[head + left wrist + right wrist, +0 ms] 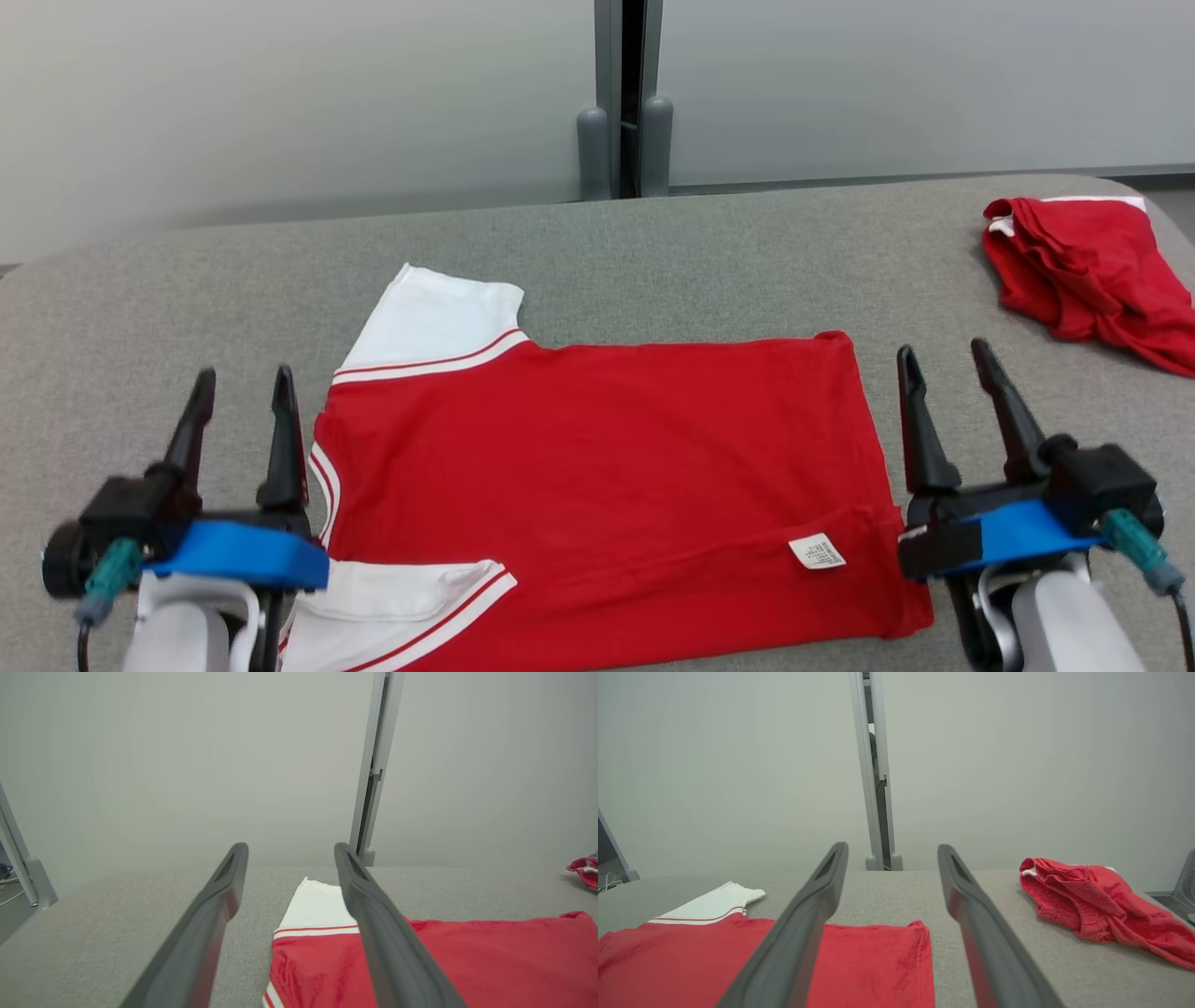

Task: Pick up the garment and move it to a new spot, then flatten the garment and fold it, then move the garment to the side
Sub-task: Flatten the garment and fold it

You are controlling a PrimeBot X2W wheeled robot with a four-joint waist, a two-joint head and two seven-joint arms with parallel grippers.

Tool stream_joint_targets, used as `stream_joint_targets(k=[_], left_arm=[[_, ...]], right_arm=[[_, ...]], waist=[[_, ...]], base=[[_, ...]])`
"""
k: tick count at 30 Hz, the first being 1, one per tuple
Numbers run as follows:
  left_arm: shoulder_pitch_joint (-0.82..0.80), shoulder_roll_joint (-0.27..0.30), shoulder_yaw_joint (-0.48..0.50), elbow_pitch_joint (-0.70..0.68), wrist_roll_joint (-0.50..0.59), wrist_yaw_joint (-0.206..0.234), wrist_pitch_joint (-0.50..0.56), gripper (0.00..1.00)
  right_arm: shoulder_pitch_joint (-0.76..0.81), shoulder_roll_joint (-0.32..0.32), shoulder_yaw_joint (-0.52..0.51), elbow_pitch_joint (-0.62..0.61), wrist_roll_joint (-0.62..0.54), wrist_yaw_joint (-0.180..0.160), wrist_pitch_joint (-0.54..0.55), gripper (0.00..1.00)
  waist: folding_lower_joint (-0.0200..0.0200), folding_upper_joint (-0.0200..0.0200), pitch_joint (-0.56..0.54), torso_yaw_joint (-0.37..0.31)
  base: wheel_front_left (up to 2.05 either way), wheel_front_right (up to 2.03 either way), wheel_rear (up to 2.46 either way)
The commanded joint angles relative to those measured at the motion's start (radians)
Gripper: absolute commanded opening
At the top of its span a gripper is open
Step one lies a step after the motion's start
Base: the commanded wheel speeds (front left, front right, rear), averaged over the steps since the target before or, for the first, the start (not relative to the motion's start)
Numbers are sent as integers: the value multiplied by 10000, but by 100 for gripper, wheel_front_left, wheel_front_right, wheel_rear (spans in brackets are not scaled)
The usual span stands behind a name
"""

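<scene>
The left end effector (pixel 245 373), its tapered dark fingers spread and empty, stands just beside the collar edge of the red T-shirt (pixel 597 467). The shirt lies flat on the grey, woven-textured table (pixel 653 252), its white sleeves trimmed with red stripes. The right end effector (pixel 943 349), likewise spread, is beside the hem. A crumpled red garment (pixel 1088 275) lies at the far right.

Garment (pixel 597 467): near hem and near sleeve run off frame at the desk's near edge. Left gripper (pixel 245 373) covers part of that sleeve. Label (pixel 817 551) print too small to read. Crumpled red cloth (pixel 1092 271) at far right corner is clipped by frame.
</scene>
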State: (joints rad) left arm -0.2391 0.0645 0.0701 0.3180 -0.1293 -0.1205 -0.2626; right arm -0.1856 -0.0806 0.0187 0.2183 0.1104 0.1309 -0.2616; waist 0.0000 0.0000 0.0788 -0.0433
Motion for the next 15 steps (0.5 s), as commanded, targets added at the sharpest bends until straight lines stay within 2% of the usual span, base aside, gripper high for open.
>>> stream_joint_targets(k=[1,6,15], left_arm=[[-584,226,-90,208,96,-51,-24,100],[-2281,782,-527,921,60,-100,-24,100],[-5263,2003,-2386,2901,-702,-98,451,100]], right_arm=[[-456,-191,-21,-24,-78,-5,-43,100],[-1599,-552,171,613,-121,-5,-40,100],[-3564,-743,750,1572,-62,-5,-22,100]], waist=[[0,0,214,-6],[0,0,787,-214],[0,0,2053,-729]], base=[[0,0,0],[0,0,0],[0,0,0]])
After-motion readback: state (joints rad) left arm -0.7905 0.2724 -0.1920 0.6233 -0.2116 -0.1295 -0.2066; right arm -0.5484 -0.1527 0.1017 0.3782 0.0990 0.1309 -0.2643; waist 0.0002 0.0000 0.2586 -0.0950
